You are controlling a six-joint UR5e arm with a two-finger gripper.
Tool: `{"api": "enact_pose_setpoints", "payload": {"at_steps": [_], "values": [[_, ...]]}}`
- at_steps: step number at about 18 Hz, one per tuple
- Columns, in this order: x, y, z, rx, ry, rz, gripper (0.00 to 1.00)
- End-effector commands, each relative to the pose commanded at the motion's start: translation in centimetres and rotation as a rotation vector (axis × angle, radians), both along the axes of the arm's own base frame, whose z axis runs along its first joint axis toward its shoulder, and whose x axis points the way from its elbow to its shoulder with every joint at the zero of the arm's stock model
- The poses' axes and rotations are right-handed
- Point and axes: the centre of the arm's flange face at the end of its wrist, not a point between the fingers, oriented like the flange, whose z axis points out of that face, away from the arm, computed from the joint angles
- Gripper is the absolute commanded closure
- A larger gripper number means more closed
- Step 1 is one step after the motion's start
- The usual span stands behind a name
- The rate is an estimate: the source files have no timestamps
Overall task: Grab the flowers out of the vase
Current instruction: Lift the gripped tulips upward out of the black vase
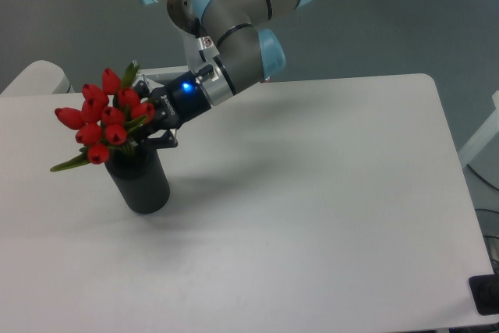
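Note:
The flowers (101, 118), a tight bunch of red tulip buds with green leaves, stand in the black cylindrical vase (143, 183) at the left of the white table and lean to the left. My gripper (150, 115) reaches in from the right at the level of the buds, just above the vase's mouth. Its jaws are nearly closed. One finger (143, 83) shows behind the bunch and the other (165, 142) in front, near the vase rim. The stems lie between the fingers. The stems are hidden by the buds and the vase.
The white table (327, 193) stretches to the right and front of the vase. A second white surface (31, 77) shows at the far left. A dark object (485, 294) sits off the table's front right corner.

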Motion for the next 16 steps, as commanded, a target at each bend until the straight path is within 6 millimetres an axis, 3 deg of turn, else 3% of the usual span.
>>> {"api": "enact_pose_setpoints", "payload": {"at_steps": [8, 16], "values": [[-2.5, 1.7, 5.4, 0.003, -0.095, 0.034, 0.82], [-3.4, 0.9, 7.2, -0.054, -0.170, 0.072, 0.82]]}}
